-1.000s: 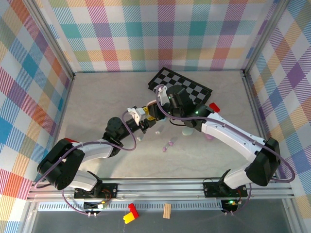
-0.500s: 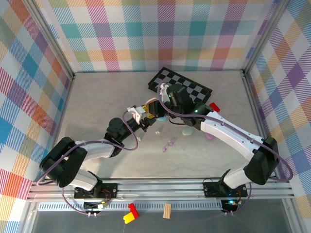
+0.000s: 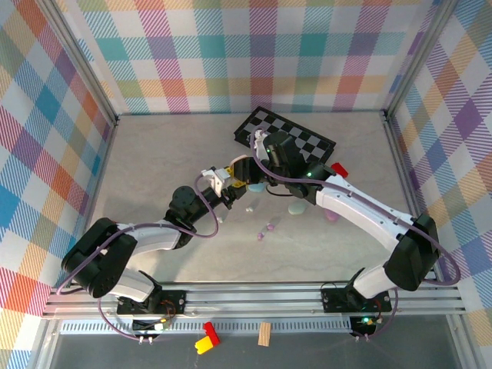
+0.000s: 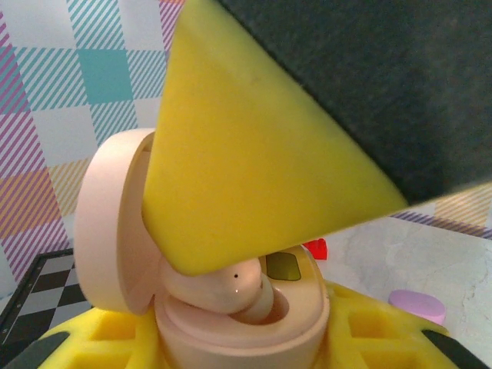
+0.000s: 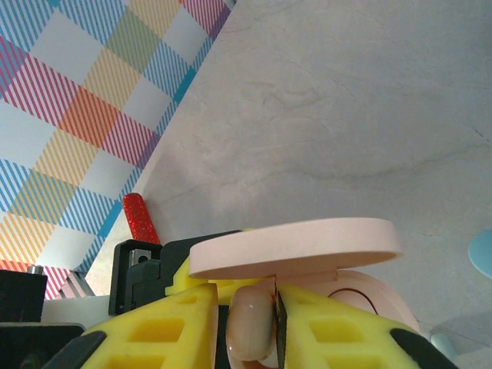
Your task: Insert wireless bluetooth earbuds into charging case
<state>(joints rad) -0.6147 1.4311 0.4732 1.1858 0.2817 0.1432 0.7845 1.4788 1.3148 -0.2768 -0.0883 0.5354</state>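
One pink earbud [image 4: 231, 288] sits partly in the open pink case [image 4: 108, 223] my left gripper [image 4: 242, 350] clamps, my right gripper [image 5: 257, 346] narrowly open around it; I see other earbuds [image 3: 266, 228] loose.

The left pincer [image 3: 240, 183] with its open pink case [image 4: 115, 223] has edged a little farther from the near edge, closing on the right pincer [image 3: 252, 171], while the right arm's [image 3: 361, 207] elbow has swung slightly left and far.
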